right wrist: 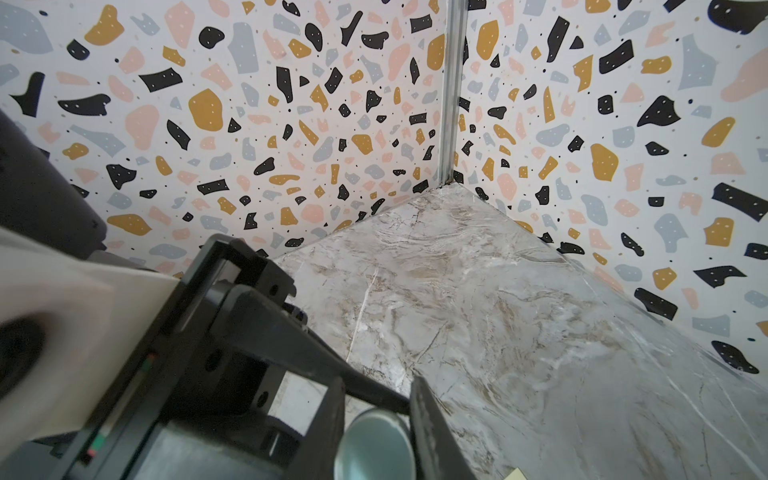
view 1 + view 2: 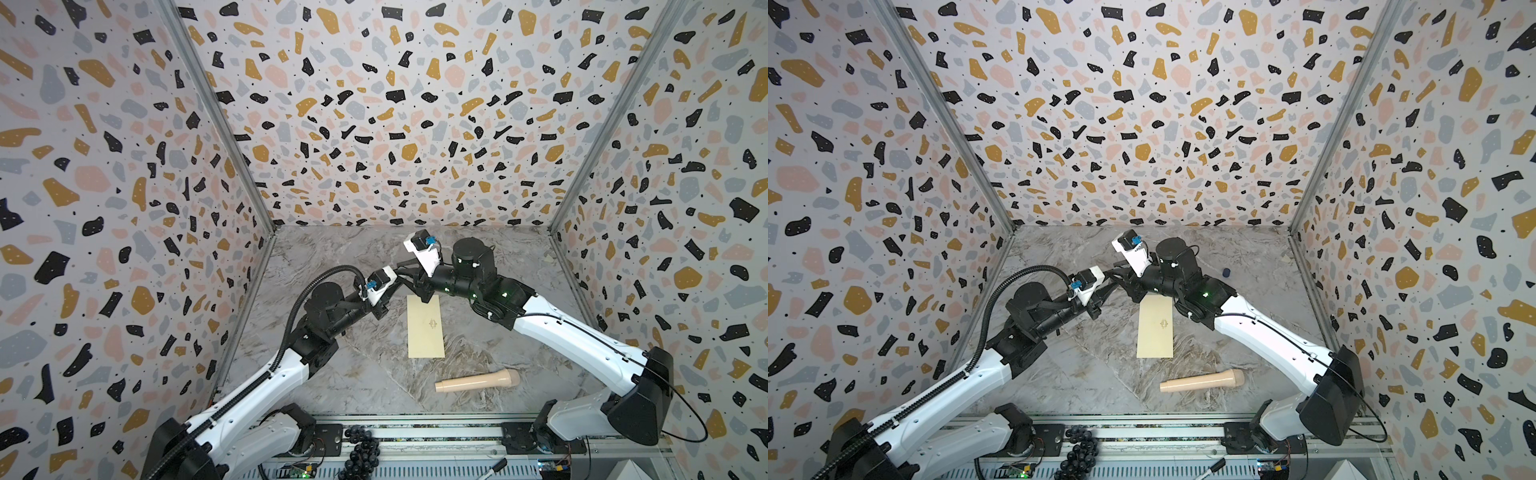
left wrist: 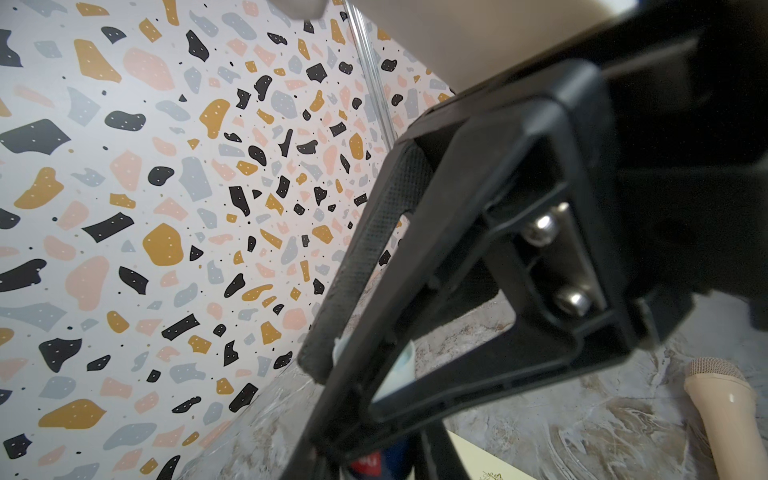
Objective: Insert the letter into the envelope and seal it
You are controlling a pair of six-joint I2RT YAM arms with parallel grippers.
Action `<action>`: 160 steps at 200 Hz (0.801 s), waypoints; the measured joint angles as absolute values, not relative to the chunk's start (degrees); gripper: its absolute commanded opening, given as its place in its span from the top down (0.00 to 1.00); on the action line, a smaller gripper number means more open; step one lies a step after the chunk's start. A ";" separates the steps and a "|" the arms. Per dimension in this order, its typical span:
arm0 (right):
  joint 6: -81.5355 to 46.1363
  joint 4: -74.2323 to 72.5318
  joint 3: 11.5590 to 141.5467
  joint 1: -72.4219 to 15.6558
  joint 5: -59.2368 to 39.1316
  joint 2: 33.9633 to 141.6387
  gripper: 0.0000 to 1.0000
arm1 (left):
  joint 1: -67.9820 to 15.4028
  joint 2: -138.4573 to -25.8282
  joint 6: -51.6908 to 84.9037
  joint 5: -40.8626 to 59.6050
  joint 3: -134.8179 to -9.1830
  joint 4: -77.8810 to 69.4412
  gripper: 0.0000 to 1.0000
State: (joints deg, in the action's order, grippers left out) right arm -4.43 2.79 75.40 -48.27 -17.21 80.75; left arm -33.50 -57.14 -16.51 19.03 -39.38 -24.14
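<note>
Both arms meet over the upper end of the envelope [image 2: 426,328], which lies flat at the centre of the marble table [image 2: 332,374], emblem up. I see the letter nowhere, and I judge it may already be inside. At the lower centre of the right wrist view, the right gripper [image 2: 416,283] pinches a small tube [image 1: 374,446], seemingly a glue stick. The left gripper [image 2: 400,277] sits nose to nose with it, jaws narrow; I cannot tell whether they clamp anything.

My worry is that fingers this close could knock together, or that the tube could slip and drop onto the envelope, smearing or shoving it. Nothing pins the envelope, so pressing glue could skid it toward the beige microphone-shaped object [image 2: 478,381] at lower right.
</note>
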 measured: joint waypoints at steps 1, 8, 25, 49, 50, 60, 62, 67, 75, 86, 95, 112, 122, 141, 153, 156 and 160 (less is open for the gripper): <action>-4.43 2.81 75.40 -48.27 -17.21 80.75 0.86 | -33.50 -57.14 -16.49 19.03 -39.38 -24.14 1.00; -4.40 2.94 75.40 -48.31 -17.19 80.77 0.89 | -33.50 -57.25 -16.29 19.03 -39.38 -24.10 1.00; -4.40 3.09 75.42 -48.38 -17.17 80.86 0.94 | -33.50 -57.56 -15.84 19.03 -39.53 -23.88 1.00; -4.40 3.16 75.61 -48.31 -16.88 80.90 0.96 | -33.50 -58.22 -15.31 19.07 -40.60 -22.96 0.89; -4.40 3.16 75.61 -48.31 -16.86 80.90 0.96 | -33.50 -58.22 -15.31 19.07 -40.66 -22.96 0.88; -4.38 3.16 75.66 -48.31 -16.78 80.90 0.96 | -33.50 -58.33 -15.11 19.14 -40.88 -22.70 0.78; -4.38 3.16 75.68 -48.31 -16.78 80.90 0.97 | -33.50 -58.33 -15.05 19.14 -40.91 -22.65 0.77; -4.38 3.16 75.70 -48.27 -16.78 80.90 0.97 | -33.50 -58.35 -14.94 19.14 -40.95 -22.63 0.74; -4.36 3.20 75.72 -48.27 -16.71 80.88 0.97 | -33.50 -58.41 -14.76 19.18 -40.99 -22.61 0.69; -4.23 3.40 75.72 -48.23 -16.73 80.88 0.97 | -33.50 -58.50 -14.59 19.27 -40.99 -22.59 0.62; -4.19 3.55 75.72 -48.07 -16.86 80.88 0.97 | -33.52 -58.61 -14.35 19.49 -40.99 -22.57 0.57; -4.23 3.88 75.70 -47.42 -17.39 80.79 0.98 | -33.52 -58.81 -14.28 19.90 -40.99 -22.50 0.53; -4.25 4.01 75.70 -46.96 -17.89 80.53 0.98 | -33.52 -58.96 -14.28 20.16 -40.99 -22.46 0.52; -4.69 3.88 75.57 -45.71 -19.09 79.68 0.98 | -33.52 -59.20 -14.28 20.51 -40.99 -22.31 0.54; -5.04 3.86 75.46 -45.19 -19.99 79.07 0.98 | -33.52 -59.42 -14.26 20.53 -40.99 -22.26 0.56; -5.10 3.86 75.46 -45.08 -20.16 78.96 0.98 | -33.52 -59.48 -14.28 20.56 -40.99 -22.28 0.57; -5.15 3.79 75.46 -44.88 -20.36 78.83 0.98 | -33.52 -59.55 -14.28 20.56 -40.99 -22.28 0.57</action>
